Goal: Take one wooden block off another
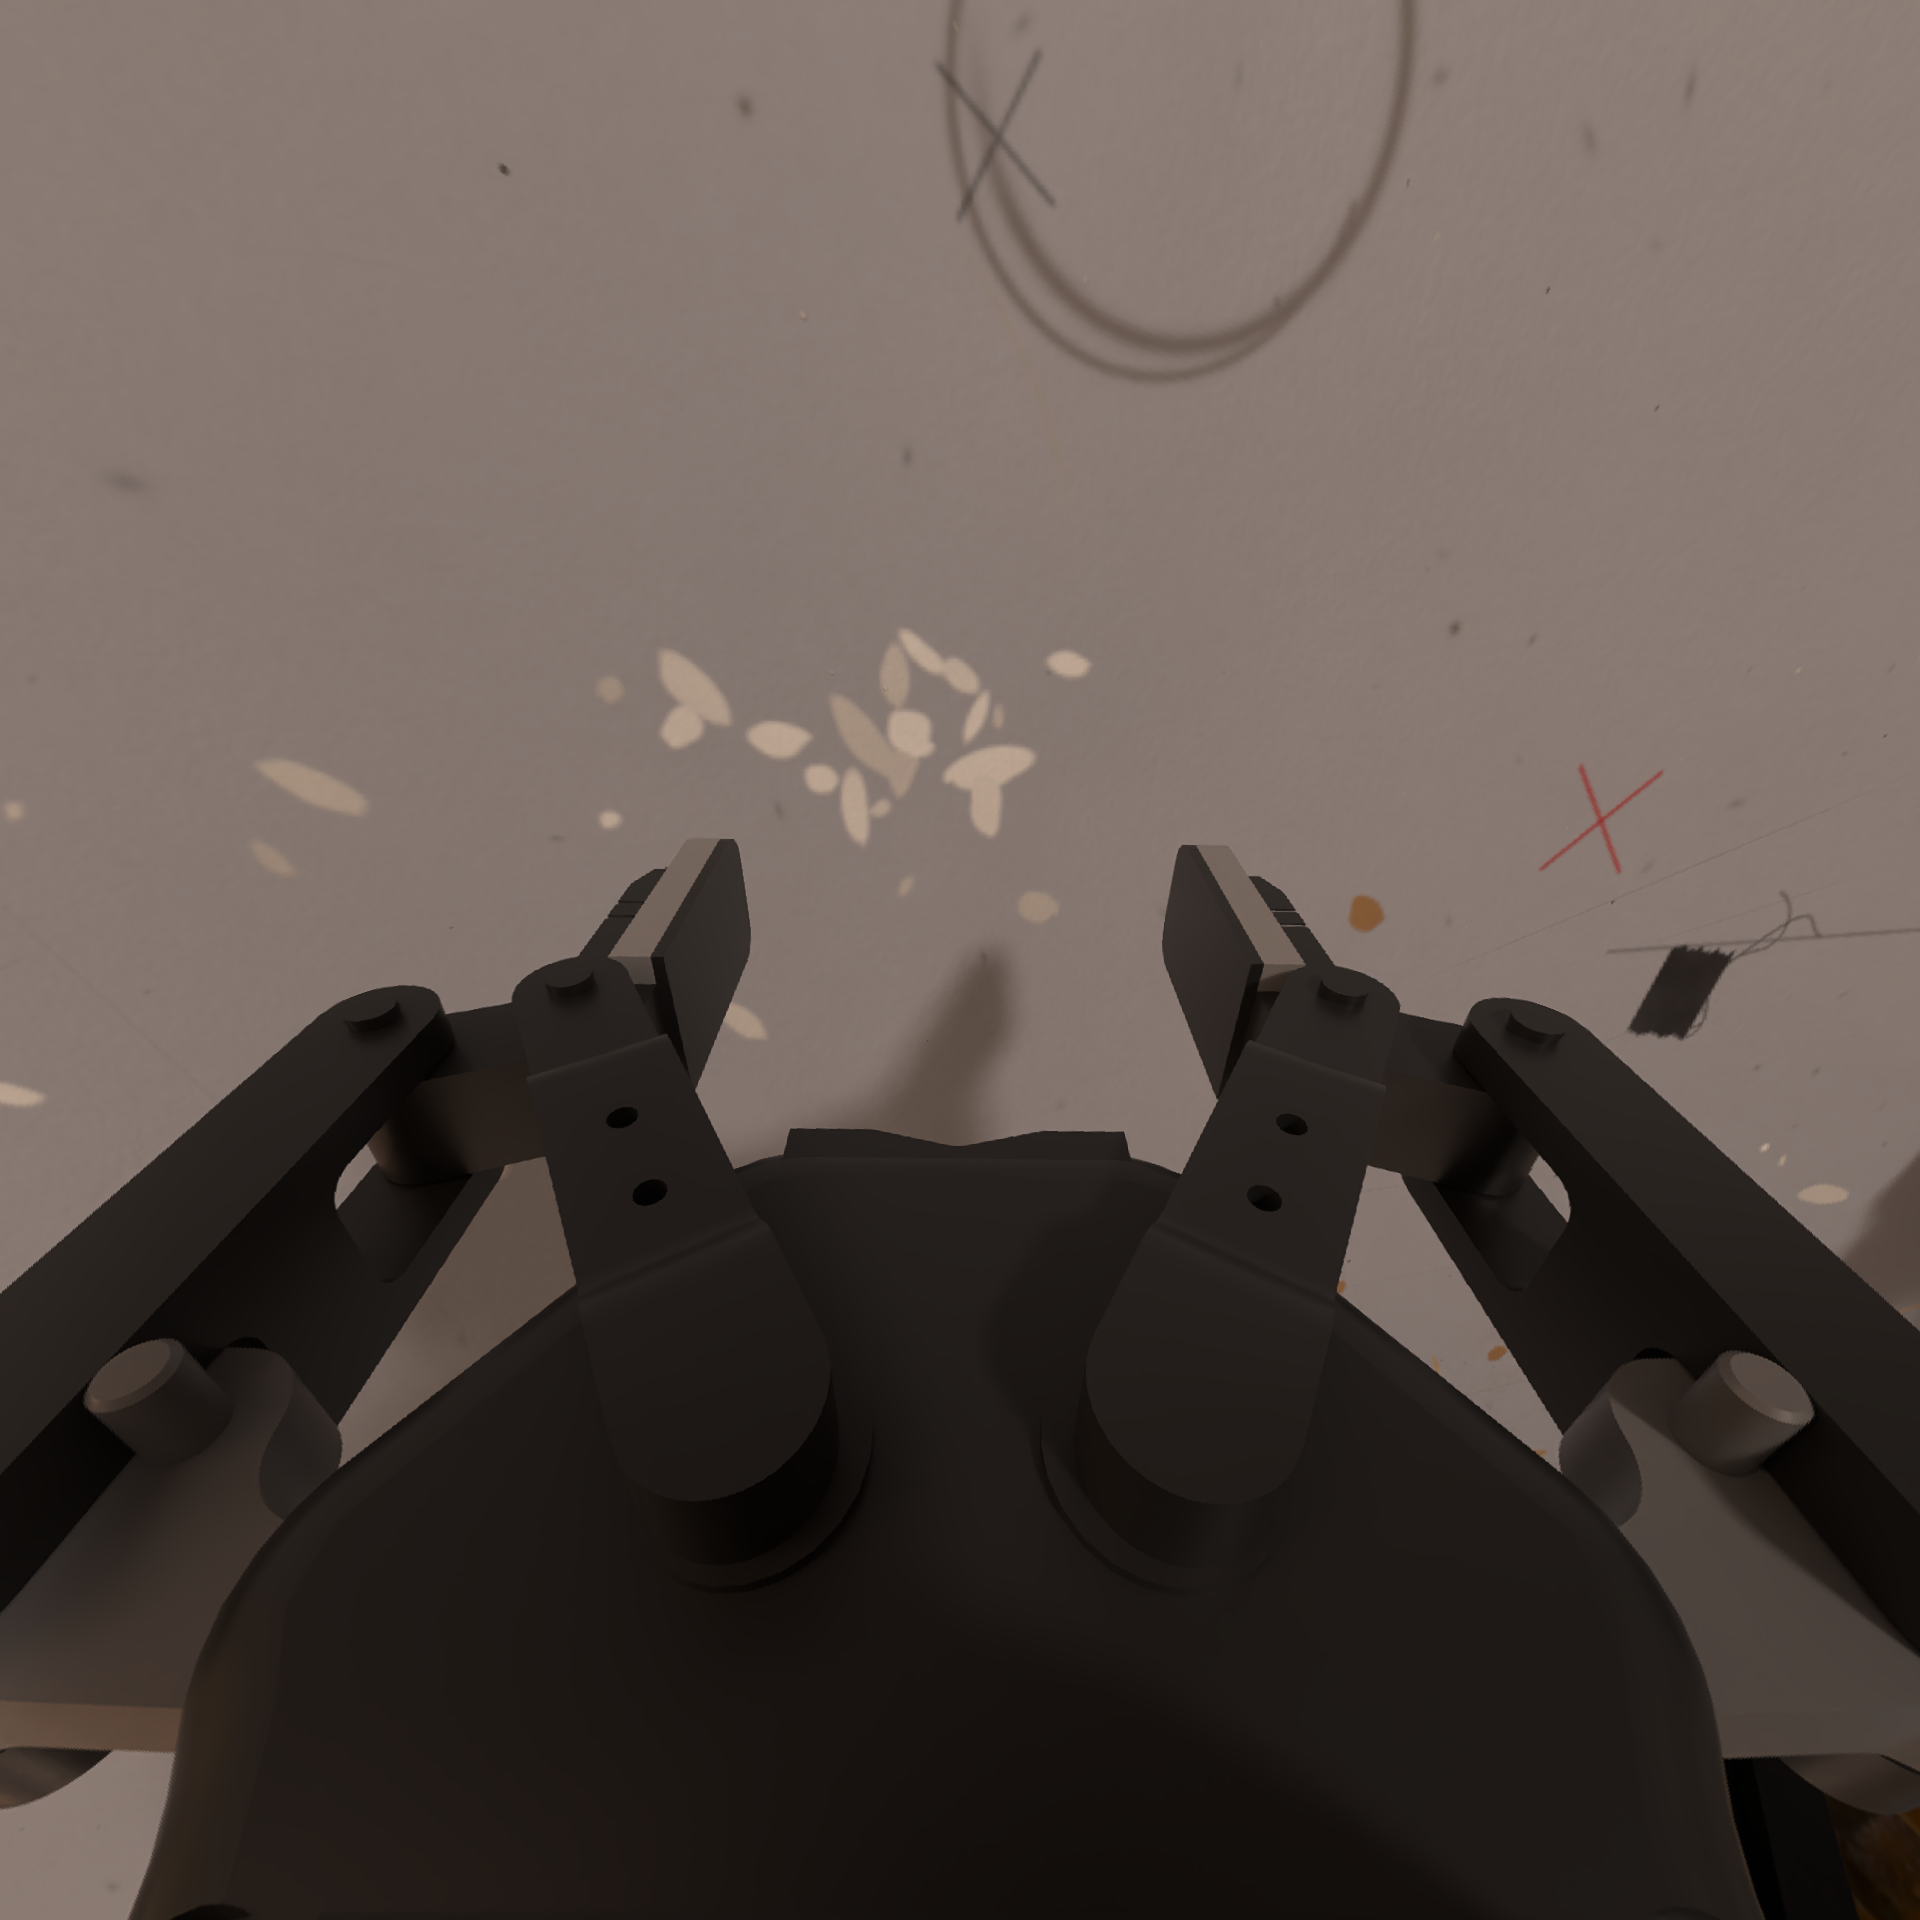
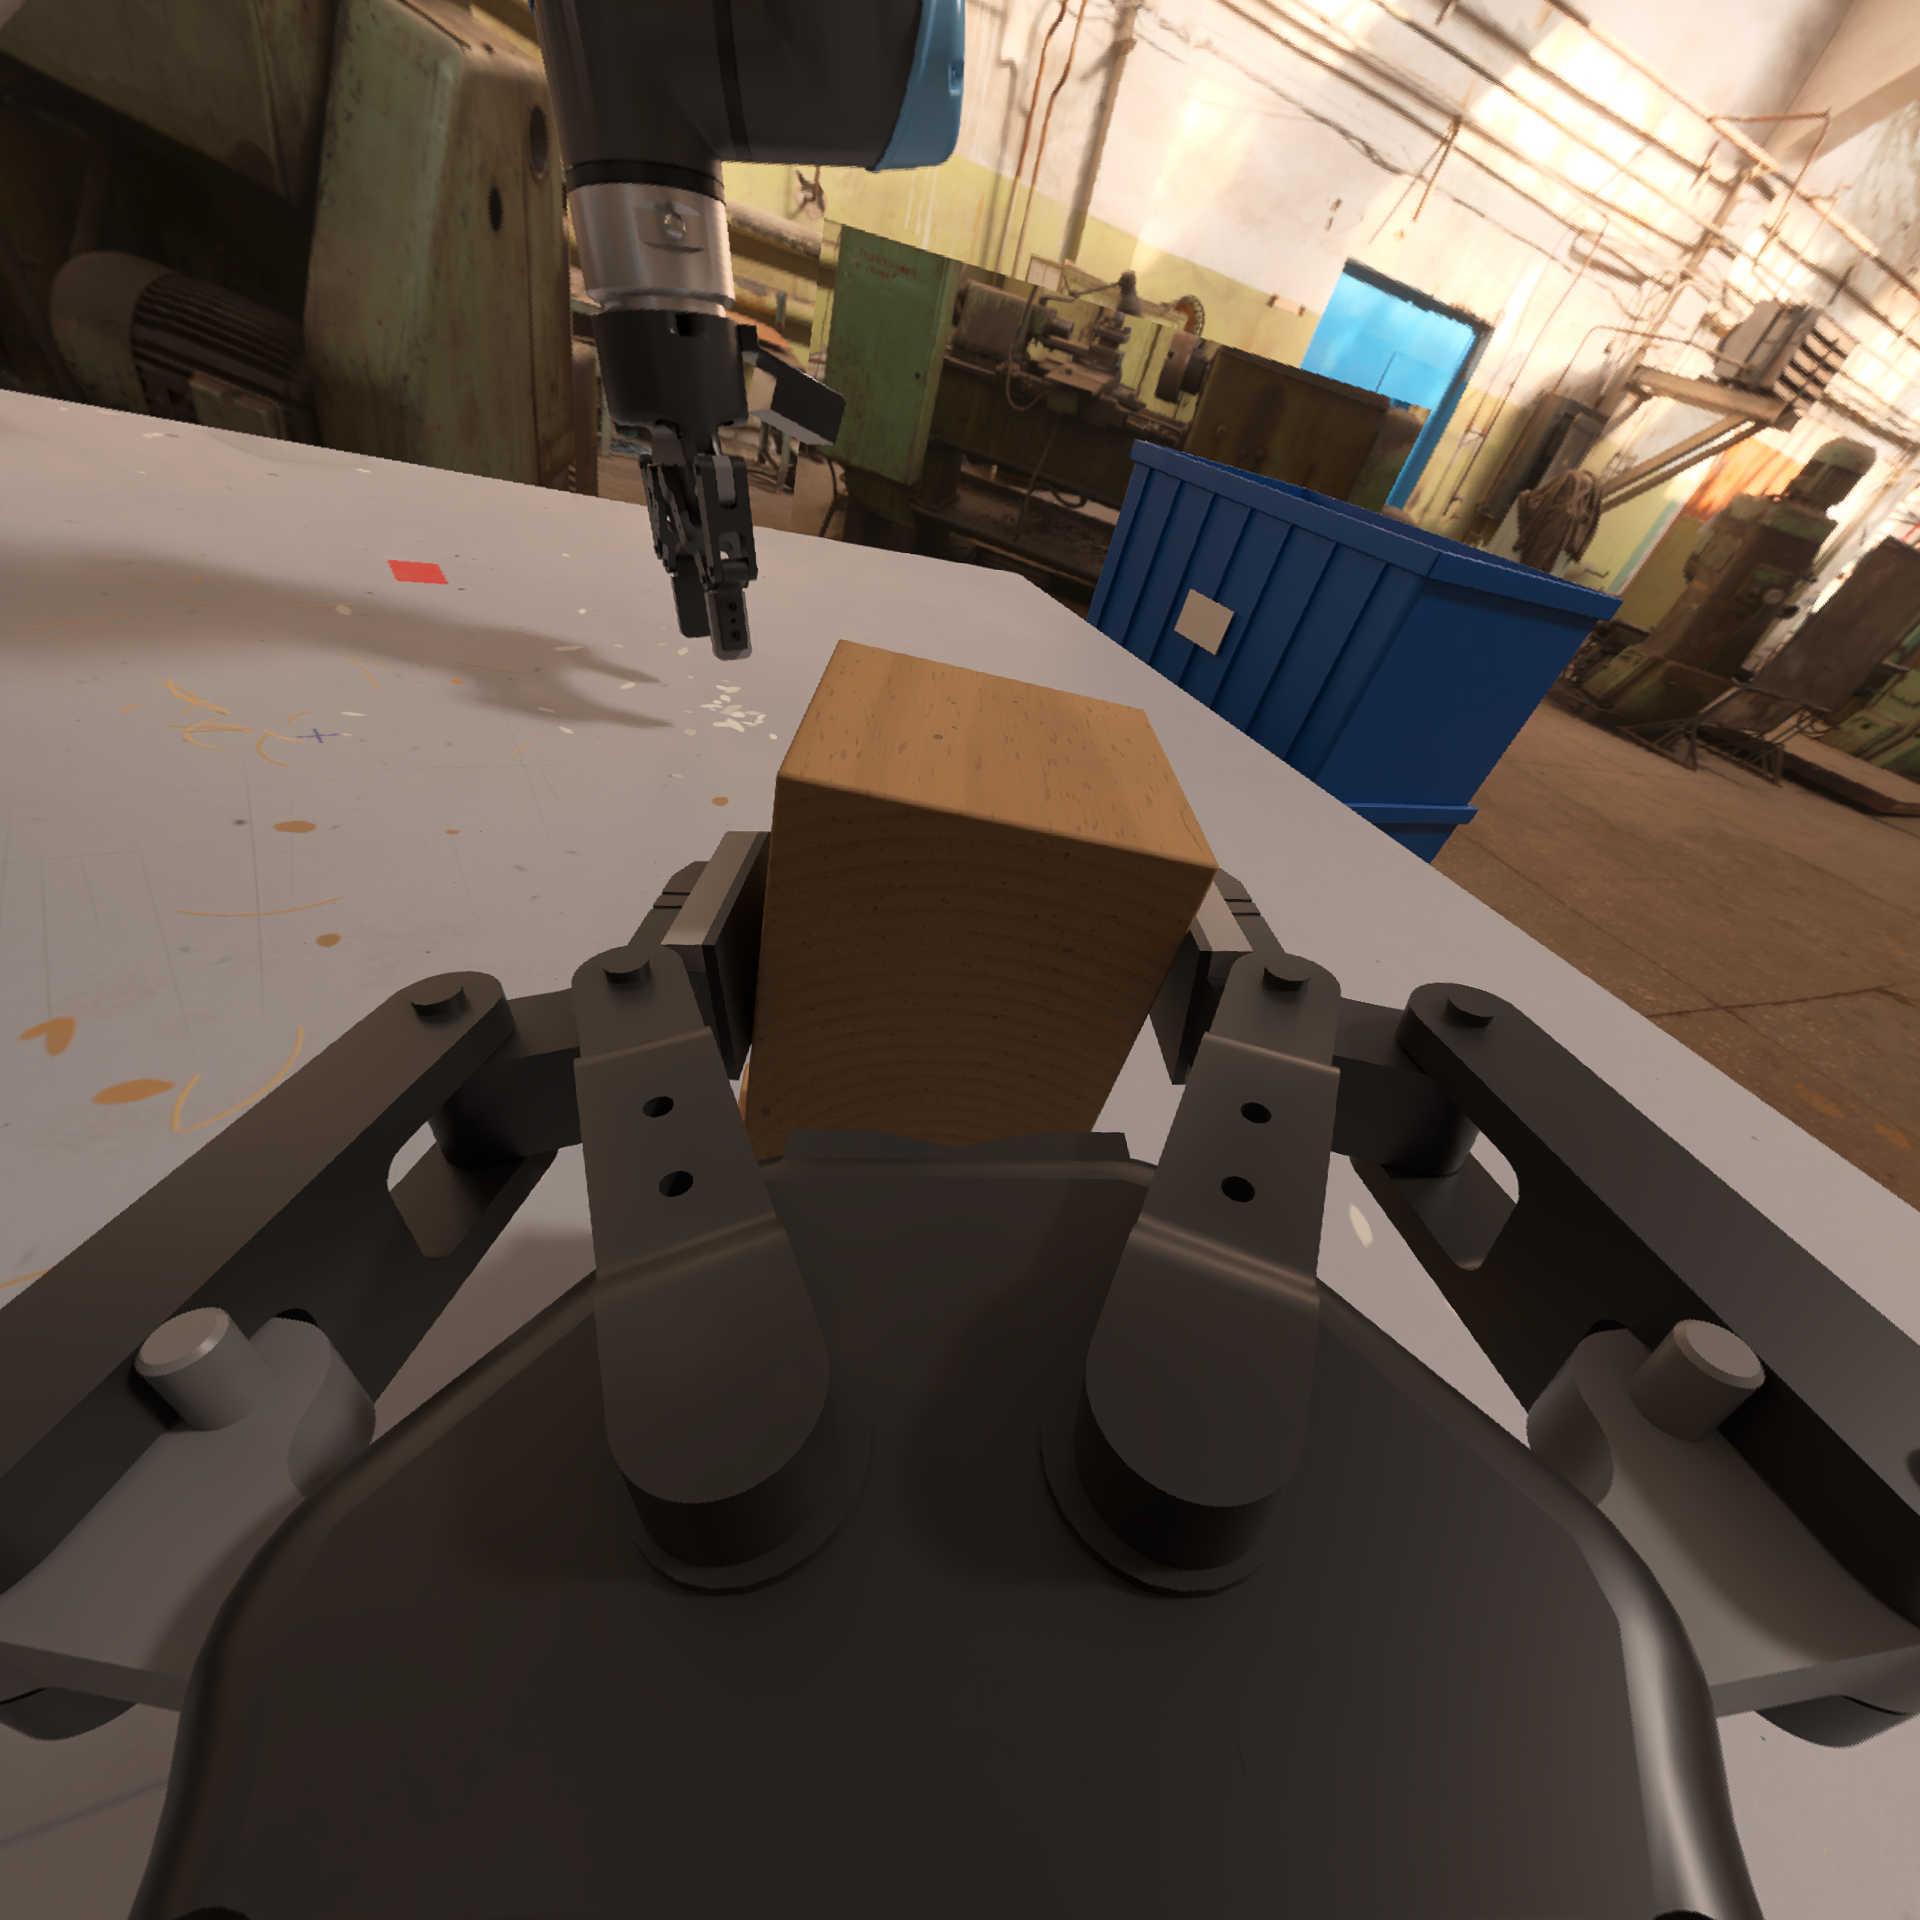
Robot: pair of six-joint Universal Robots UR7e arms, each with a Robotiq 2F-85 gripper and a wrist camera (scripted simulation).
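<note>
**Right tool grips a wooden block above the worktop**

The wooden block [image 2: 977, 894] is a light tan, squared piece with fine grain lines on its near face and small dark flecks on top; its edges are crisp and its surfaces clean. It sits between the fingers of the right tool [image 2: 971, 935], whose pads press its left and right sides, so that tool is clenched on it. The block fills the gap and reaches back to the tool's palm. The pale grey worktop [image 2: 312, 831] shows behind it. A second block cannot be seen.

The left tool [image 1: 961, 914] hangs over the speckled worktop [image 1: 520, 416] with its fingers spread apart and nothing between them; farther off to the left it also appears beyond the block [image 2: 717, 613].
</note>
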